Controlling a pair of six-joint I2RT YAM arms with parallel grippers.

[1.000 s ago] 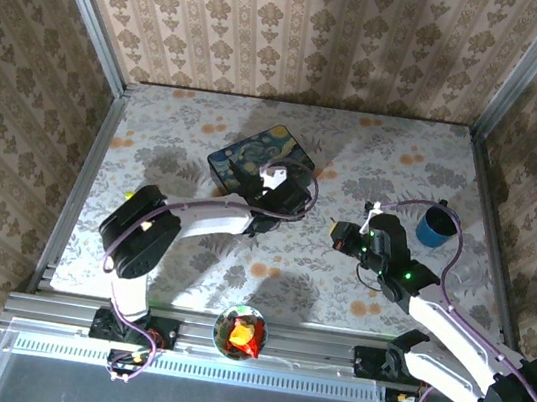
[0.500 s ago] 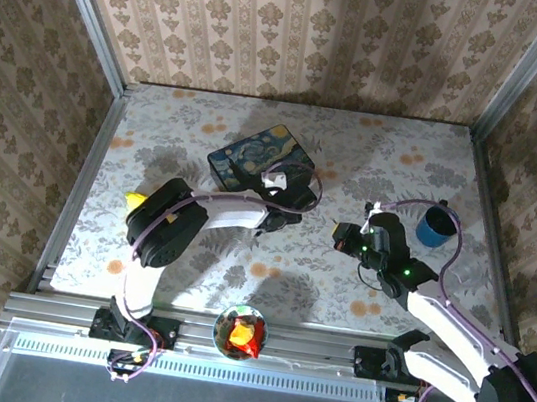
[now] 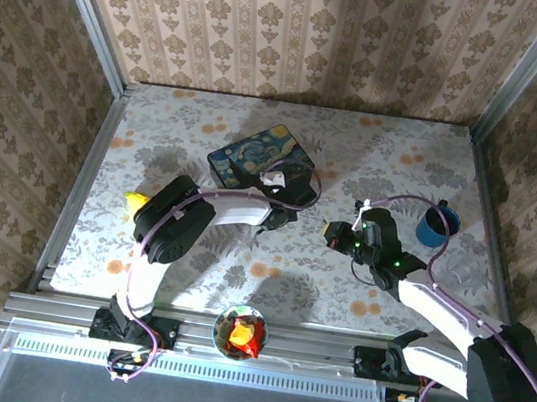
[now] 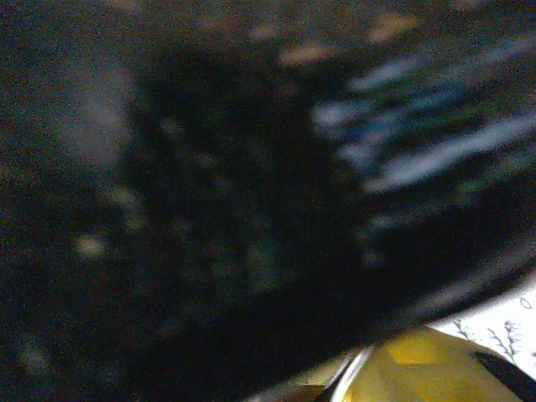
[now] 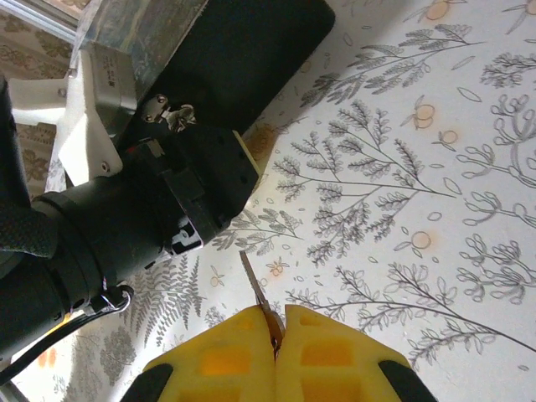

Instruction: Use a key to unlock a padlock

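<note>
We are looking into a staged robot-lab booth: beige damask wallpaper panels (image 3: 305, 25) at the top and sides, framed by bare aluminium corner posts (image 3: 86, 7), enclose a floral-printed tabletop (image 3: 397, 150), with a slotted aluminium rail (image 3: 317, 348) along the bottom.

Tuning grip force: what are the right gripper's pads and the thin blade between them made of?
Pads of the right gripper: matte yellow with moulded pockets, likely plastic or rubber. The key blade: thin, flat, dull brownish sheen, probably metal.
</note>
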